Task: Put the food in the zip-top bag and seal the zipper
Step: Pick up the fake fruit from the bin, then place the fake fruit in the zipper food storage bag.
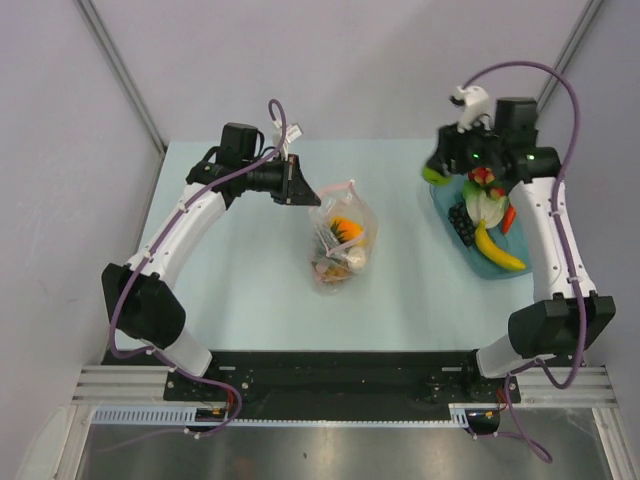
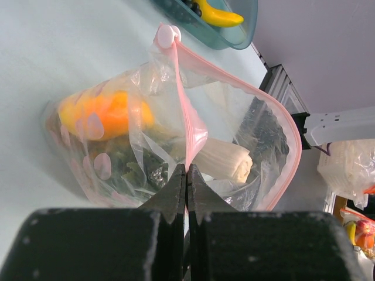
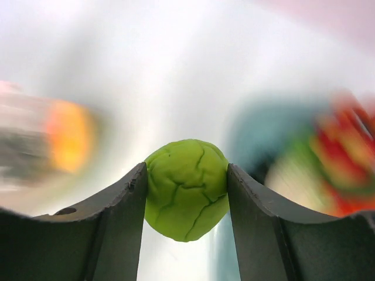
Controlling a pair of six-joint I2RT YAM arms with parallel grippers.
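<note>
From above, the zip-top bag (image 1: 343,238) lies near the middle of the pale worktop (image 1: 240,270), with food already inside. The left gripper (image 1: 320,190) meets the bag's upper left corner, and its arm hides the worktop to the left of the bag. Well to the bag's right is a teal bowl (image 1: 488,270) holding a banana (image 1: 497,250) and grapes (image 1: 460,222). The right gripper (image 1: 437,172) hangs over the bowl's far end, carrying a green ball (image 1: 431,177).

In the left wrist view, the left gripper (image 2: 186,175) is fully closed, pinching the pink zipper (image 2: 190,126) where it comes down the bag (image 2: 99,167). An orange (image 2: 105,114) and a pale ribbed piece (image 2: 225,161) show through the plastic, and the bag's mouth gapes to the right of the pinch. The gripper's black body blocks the bag's near end. The bowl (image 2: 243,32) and banana (image 2: 218,17) sit beyond the bag.

In the right wrist view, the right gripper (image 3: 186,170) is partly open, with both fingers pressed against the green ball (image 3: 186,199). Everything behind it is blurred; the orange smear on the left is probably the bag.
</note>
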